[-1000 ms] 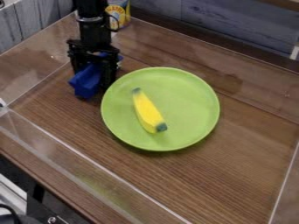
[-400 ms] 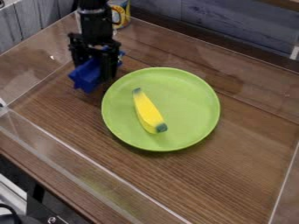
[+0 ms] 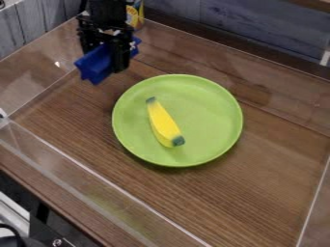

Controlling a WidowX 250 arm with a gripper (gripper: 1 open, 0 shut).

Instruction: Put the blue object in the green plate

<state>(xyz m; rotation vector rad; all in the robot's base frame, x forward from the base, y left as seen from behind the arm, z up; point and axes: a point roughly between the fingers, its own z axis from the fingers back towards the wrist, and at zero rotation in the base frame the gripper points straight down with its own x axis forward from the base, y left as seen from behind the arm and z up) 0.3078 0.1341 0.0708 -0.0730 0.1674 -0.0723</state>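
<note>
The black gripper (image 3: 103, 56) hangs over the far left part of the wooden table (image 3: 258, 183), its fingers pointing down and closed onto the blue object (image 3: 93, 67). The blue block sits between the jaws, sticking out on the side of the gripper nearer the camera and to its left, and it appears to be off the tabletop, though the view does not make the gap under it certain. Behind the gripper's upper body, something yellow (image 3: 133, 13) shows only partly; what it is cannot be told.

The green plate (image 3: 219, 99) lies flat on the table on the near right of the gripper, its rim close to the tool but not beneath it. The blue object is outside the plate, clear of its rim. On the plate, well apart from the gripper, rests a yellow banana-shaped toy (image 3: 161, 123) with dark tips, lying slantwise near the plate's middle. Clear plastic walls (image 3: 39, 53) stand along the table's edges, one just left of the gripper.
</note>
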